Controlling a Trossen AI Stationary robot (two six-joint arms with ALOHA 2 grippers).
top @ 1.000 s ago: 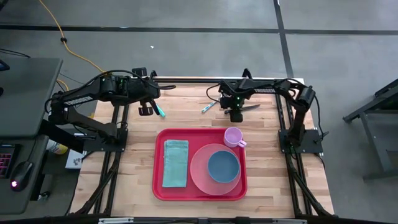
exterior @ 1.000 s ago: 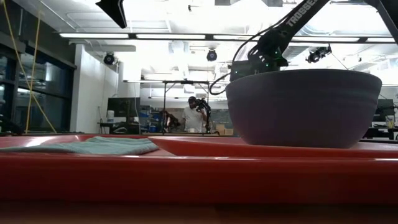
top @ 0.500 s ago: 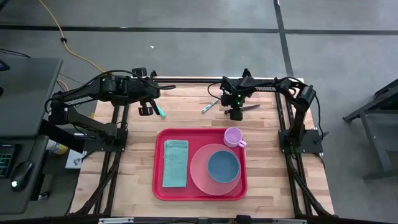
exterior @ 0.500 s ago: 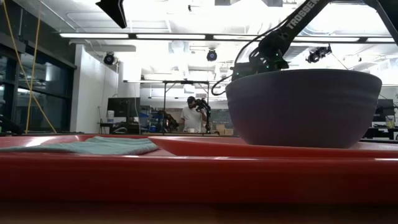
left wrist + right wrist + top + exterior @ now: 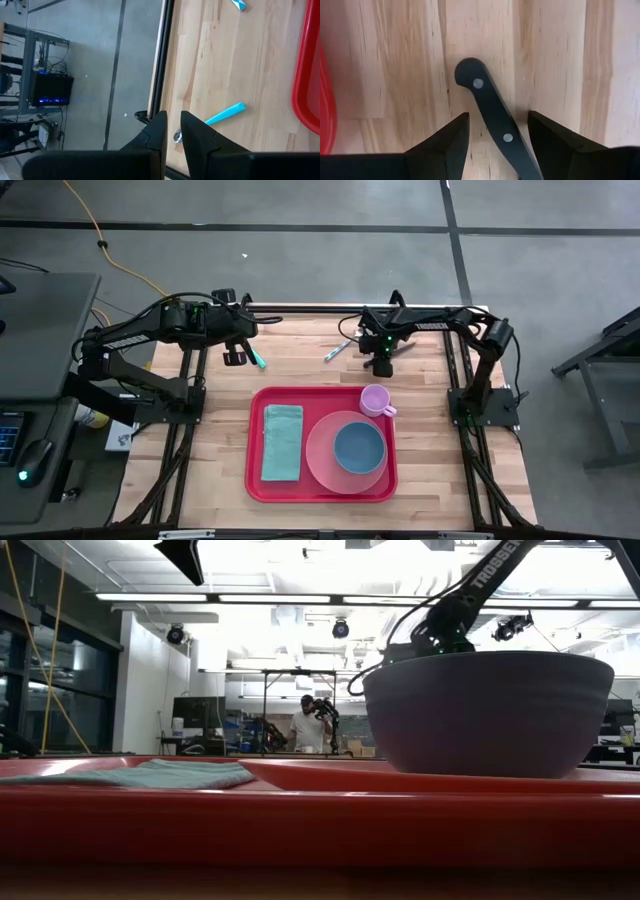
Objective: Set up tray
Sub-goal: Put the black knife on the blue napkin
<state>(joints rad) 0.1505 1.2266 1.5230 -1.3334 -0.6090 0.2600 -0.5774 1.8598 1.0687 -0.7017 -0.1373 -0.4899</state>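
The tray (image 5: pixel 322 480) lies at 6 o'clock on the worktop (image 5: pixel 420 395), its long sides running across. It already carries a folded cloth (image 5: pixel 282 442) on its 9 o'clock side, a pink plate (image 5: pixel 320 455) with a blue bowl (image 5: pixel 359 447) set on it toward 3 o'clock, and a pink cup (image 5: pixel 375 399) in the 1 o'clock corner. That layout reads like a place setting with only the cutlery left to add.

The right pincer (image 5: pixel 497 132) hangs at 12 o'clock, just past the tray's far rim, its jaws about half open and straddling the black riveted handle of a knife (image 5: pixel 490 112) flat on the wood. The handle lies slanted between the fingers (image 5: pixel 445 145) and neither seems to touch it, so I judge this a lining-up for a grasp. A blue-handled utensil (image 5: pixel 335 350) lies just beside, toward 11 o'clock.

The left pincer (image 5: pixel 171 132) waits at 10 o'clock, jaws narrow with only a slit between them and nothing held, a teal utensil (image 5: pixel 225 113) on the wood close by.

Room: the wood between the tray's far rim and the worktop's back edge is a narrow band, and the cup stands right under the likely path to the tray. Free tray floor shows mainly between cloth and plate, and along the rim.
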